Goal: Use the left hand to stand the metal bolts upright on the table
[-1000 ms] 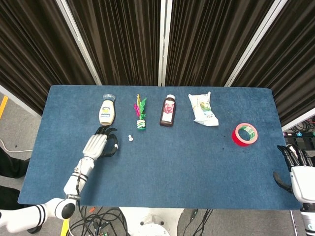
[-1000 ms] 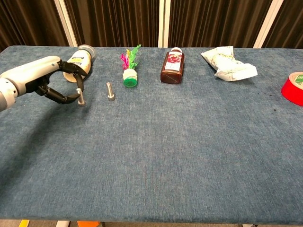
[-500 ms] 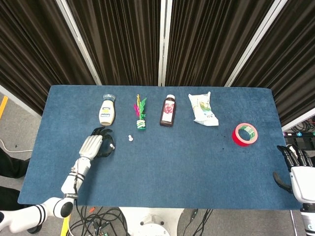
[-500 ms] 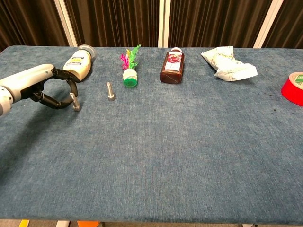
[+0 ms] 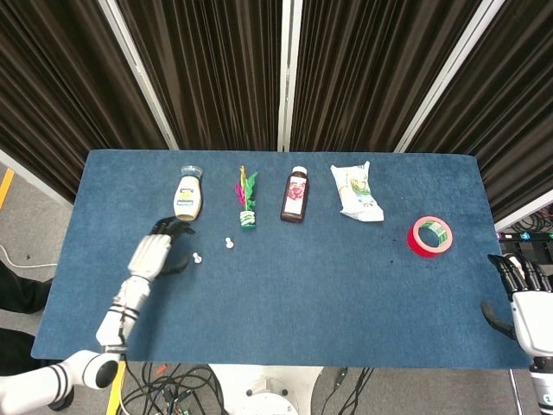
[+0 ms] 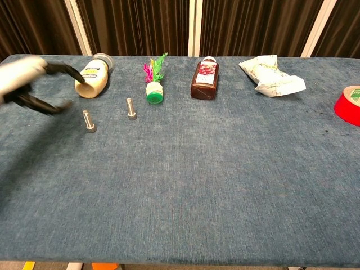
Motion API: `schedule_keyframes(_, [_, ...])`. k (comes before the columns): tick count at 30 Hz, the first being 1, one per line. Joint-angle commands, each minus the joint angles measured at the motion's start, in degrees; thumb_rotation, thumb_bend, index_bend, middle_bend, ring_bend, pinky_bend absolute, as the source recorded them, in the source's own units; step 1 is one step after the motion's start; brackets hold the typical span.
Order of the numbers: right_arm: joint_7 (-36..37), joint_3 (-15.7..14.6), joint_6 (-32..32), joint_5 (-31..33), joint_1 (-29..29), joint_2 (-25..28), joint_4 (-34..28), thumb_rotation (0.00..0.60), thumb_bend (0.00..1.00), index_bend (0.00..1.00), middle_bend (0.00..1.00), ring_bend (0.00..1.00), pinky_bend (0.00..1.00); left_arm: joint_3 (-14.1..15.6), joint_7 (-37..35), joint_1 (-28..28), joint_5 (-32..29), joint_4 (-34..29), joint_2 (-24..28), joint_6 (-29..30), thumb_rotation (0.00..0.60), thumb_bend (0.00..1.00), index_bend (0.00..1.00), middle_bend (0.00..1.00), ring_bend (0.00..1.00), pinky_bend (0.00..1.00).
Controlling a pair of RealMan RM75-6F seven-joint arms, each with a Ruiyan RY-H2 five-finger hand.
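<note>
Two metal bolts stand upright on their heads on the blue table: one [image 6: 88, 121] at the left, also seen in the head view [image 5: 197, 258], and a second [image 6: 131, 109] a little to its right [image 5: 229, 243]. My left hand [image 6: 31, 84] is blurred at the left edge, its fingers spread and apart from the nearer bolt, holding nothing; in the head view the hand [image 5: 154, 252] lies just left of that bolt. My right hand [image 5: 523, 294] hangs off the table's right edge with fingers apart and empty.
Along the back lie a cream bottle [image 6: 93, 76], a green-based feather shuttlecock [image 6: 154, 85], a dark brown bottle [image 6: 205, 78] and a white packet [image 6: 272, 75]. A red tape roll [image 6: 351, 104] sits at the right edge.
My left hand let go of the left bolt, which now stands upright alone, and drew back to the left and up. The right hand has not moved.
</note>
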Motion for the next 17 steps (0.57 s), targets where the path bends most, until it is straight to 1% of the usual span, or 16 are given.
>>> schedule_keyframes(1, [1.7,0.2,-0.5,-0.2,0.5,1.0,0.3,0.6,0.23,0.11,0.17,0.05,0.11,-0.5,2.2,4.8,0.7,-4.9,8.2,7.2,0.6,0.36,0.27,0.16,0.0,0.02])
schedule_keyframes(2, [2.5,0.3,-0.7,-0.2,0.7,1.3,0.5,0.6,0.23,0.11,0.17,0.05,0.11,-0.1,3.4,6.5,0.8,-5.4,10.6,9.4,0.6,0.33,0.27,0.16,0.0,0.02])
schedule_keyframes(4, [3.7,0.4,-0.9,0.0,0.9,1.6,0.9,0.6,0.23,0.11,0.17,0.05,0.11,1.2,5.5,9.1,1.2,-5.9,13.8,12.0,0.6,0.28,0.28,0.16,0.0,0.01])
schedule_keyframes(6, [5.0,0.4,-0.9,-0.2,0.9,1.8,1.2,0.6,0.23,0.11,0.17,0.04,0.11,3.2,8.2,12.3,1.0,-7.1,17.3,14.4,0.6,0.22,0.28,0.16,0.0,0.0])
schedule_keyframes(8, [6.2,0.2,-0.6,-0.6,0.9,1.9,1.2,0.6,0.23,0.11,0.16,0.02,0.1,5.0,9.5,14.9,1.7,-8.3,19.8,16.7,0.599,0.18,0.28,0.16,0.0,0.0])
schedule_keyframes(10, [7.1,-0.1,-0.5,-1.2,0.8,1.9,1.2,0.6,0.23,0.12,0.15,0.0,0.08,6.8,9.7,17.9,2.6,-9.8,21.7,19.6,0.593,0.16,0.27,0.14,0.0,0.0])
schedule_keyframes(12, [7.6,-0.4,-0.3,-1.4,0.6,1.8,1.1,0.6,0.23,0.11,0.14,0.0,0.07,8.4,8.9,20.6,3.9,-11.1,22.6,22.2,0.589,0.16,0.27,0.14,0.0,0.0])
schedule_keyframes(15, [8.0,-0.8,0.2,-1.9,0.3,1.4,0.9,0.6,0.23,0.11,0.13,0.0,0.06,10.3,8.6,23.6,6.3,-11.8,22.7,25.6,0.589,0.16,0.27,0.14,0.0,0.0])
schedule_keyframes(17, [8.4,-1.1,0.6,-2.5,0.2,1.1,0.9,0.6,0.23,0.11,0.13,0.0,0.06,10.8,8.5,25.0,7.5,-11.7,22.1,27.7,0.592,0.16,0.27,0.14,0.0,0.0])
